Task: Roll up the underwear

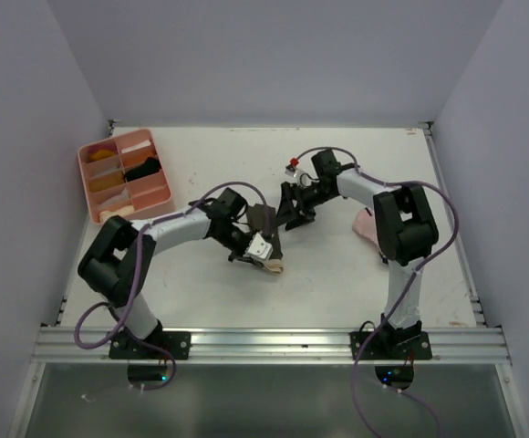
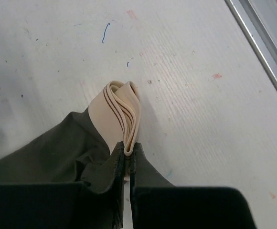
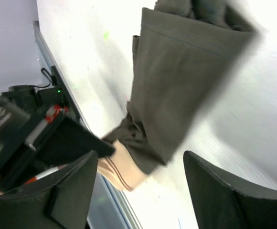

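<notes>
The dark olive-brown underwear (image 1: 266,222) lies stretched on the table between both arms. My left gripper (image 2: 127,152) is shut on its folded beige waistband (image 2: 124,112), with olive cloth (image 2: 47,157) bunched to the left of the fingers. From above, the left gripper (image 1: 263,250) sits at the garment's near end. My right gripper (image 1: 292,208) hovers at the far end, open and holding nothing. In the right wrist view, its fingers (image 3: 71,191) stand wide apart above the olive cloth (image 3: 176,81) and the waistband (image 3: 119,171). A pale pink underwear (image 1: 363,225) lies partly hidden behind the right arm.
A pink compartment tray (image 1: 160,196) with small items stands at the back left. The aluminium rail (image 1: 274,344) runs along the near table edge. White walls enclose the table on three sides.
</notes>
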You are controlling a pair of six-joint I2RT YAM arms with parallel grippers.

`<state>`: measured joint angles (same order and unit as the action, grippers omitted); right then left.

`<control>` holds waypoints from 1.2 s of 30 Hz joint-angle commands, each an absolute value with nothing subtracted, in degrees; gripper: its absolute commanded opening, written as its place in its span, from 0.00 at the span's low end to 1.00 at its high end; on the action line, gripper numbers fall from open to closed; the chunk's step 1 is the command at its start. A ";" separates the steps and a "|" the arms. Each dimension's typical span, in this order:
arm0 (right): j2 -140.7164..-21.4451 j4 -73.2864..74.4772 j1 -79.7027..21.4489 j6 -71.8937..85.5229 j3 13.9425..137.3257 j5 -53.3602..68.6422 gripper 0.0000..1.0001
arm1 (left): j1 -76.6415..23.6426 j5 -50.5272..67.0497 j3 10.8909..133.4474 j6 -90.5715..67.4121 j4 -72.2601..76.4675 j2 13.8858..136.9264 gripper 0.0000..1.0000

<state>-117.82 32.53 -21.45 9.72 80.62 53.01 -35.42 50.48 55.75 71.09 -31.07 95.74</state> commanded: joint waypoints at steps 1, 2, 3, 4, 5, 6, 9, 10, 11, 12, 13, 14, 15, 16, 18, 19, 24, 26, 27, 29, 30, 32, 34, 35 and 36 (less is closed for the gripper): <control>-111.45 35.33 -19.34 4.14 81.65 51.68 0.78 | -31.74 60.37 60.37 68.73 -40.59 99.22 0.00; -110.58 35.77 -18.99 3.09 81.30 50.81 0.80 | -30.34 62.12 60.99 68.90 -41.74 100.88 0.00; -108.74 35.68 -18.90 0.90 80.43 50.02 0.83 | -29.71 62.83 61.87 68.73 -43.05 101.42 0.00; -107.85 35.68 -18.90 0.44 79.98 50.10 0.85 | -29.19 63.54 62.05 67.34 -43.07 101.95 0.00; -107.15 35.60 -18.81 -1.91 79.55 50.01 0.86 | -28.14 64.59 62.22 66.02 -42.63 102.82 0.00; -106.27 35.42 -18.81 -3.59 78.58 50.27 0.87 | -27.52 65.12 62.92 65.05 -41.93 103.35 0.00; -103.46 34.37 -18.81 -7.45 76.13 51.06 0.87 | -25.49 67.06 65.90 61.70 -42.71 106.69 0.00; -101.79 33.76 -18.90 -8.34 75.33 51.06 0.88 | -24.53 68.10 66.87 61.18 -43.50 108.00 0.00; -101.08 33.05 -18.81 -9.13 74.54 50.63 0.88 | -24.09 68.81 67.84 61.35 -44.64 110.80 0.00; -100.47 33.13 -18.90 -10.97 73.66 50.19 0.88 | -23.56 69.51 69.24 61.96 -48.48 112.40 0.00; -99.50 33.40 -18.90 -12.12 73.39 49.92 0.88 | -22.60 71.26 71.87 64.66 -51.21 114.15 0.00; -98.97 33.40 -18.90 -12.82 73.21 49.75 0.88 | -21.98 72.15 73.46 66.08 -56.37 117.91 0.00; -98.18 32.96 -18.98 -13.88 72.43 49.49 0.88 | -21.45 72.85 75.22 68.01 -59.99 120.04 0.00; -97.48 32.35 -19.07 -14.32 71.90 49.31 0.88 | -20.49 74.34 79.15 73.77 -63.86 122.15 0.00; -95.37 30.85 -19.86 -16.51 70.41 48.78 0.89 | -19.34 76.11 82.25 79.69 -74.41 127.86 0.00; -94.67 30.33 -20.91 -17.39 69.88 48.69 0.89 | -18.38 76.81 83.83 79.80 -75.40 129.45 0.00; -88.51 21.02 -27.41 -23.72 62.59 43.43 0.89 | -16.17 78.48 87.36 77.17 -75.41 133.33 0.00; -88.42 19.34 -31.37 -26.09 61.88 40.79 0.89 | -16.00 78.22 87.80 76.47 -75.41 133.86 0.00; -89.20 18.55 -31.99 -26.02 61.61 40.43 0.89 | -15.91 78.31 88.06 76.03 -75.32 134.03 0.00; -90.35 14.77 -32.87 -24.96 60.30 40.60 0.88 | -16.00 78.31 88.33 75.76 -75.41 134.65 0.00; -90.96 14.59 -33.65 -25.22 60.12 40.69 0.88 | -16.00 78.31 88.59 75.50 -75.41 134.74 0.00; -91.23 12.06 -34.62 -24.88 58.72 39.65 0.87 | -16.00 78.31 88.86 75.24 -75.41 135.00 0.00; -92.01 9.07 -35.15 -23.91 58.10 39.11 0.86 | -16.00 78.31 89.12 74.88 -75.32 135.44 0.00; -92.28 7.92 -35.33 -22.17 57.40 38.85 0.85 | -16.00 78.31 89.21 74.88 -75.41 135.44 0.00; -92.72 6.87 -35.51 -21.89 57.13 38.41 0.85 | -16.00 78.22 89.30 74.80 -75.41 135.53 0.00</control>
